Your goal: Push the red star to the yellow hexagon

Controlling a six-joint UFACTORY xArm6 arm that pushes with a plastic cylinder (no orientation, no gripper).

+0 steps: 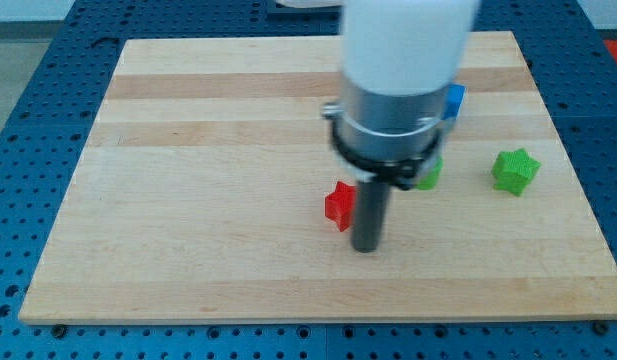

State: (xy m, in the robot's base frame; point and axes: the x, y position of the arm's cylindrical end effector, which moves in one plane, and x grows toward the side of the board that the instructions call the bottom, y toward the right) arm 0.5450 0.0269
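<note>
A red star (338, 205) lies on the wooden board (188, 200) near its middle. My tip (366, 247) stands just to the star's right and slightly lower in the view, close to it or touching its right side. No yellow hexagon shows in the view; the arm's white and grey body (398, 80) hides part of the board at the top middle.
A green star (514, 170) lies at the view's right. Another green block (429, 174) peeks out from behind the arm, right of the rod. A blue block (454, 101) shows partly behind the arm higher up. The board rests on a blue perforated table.
</note>
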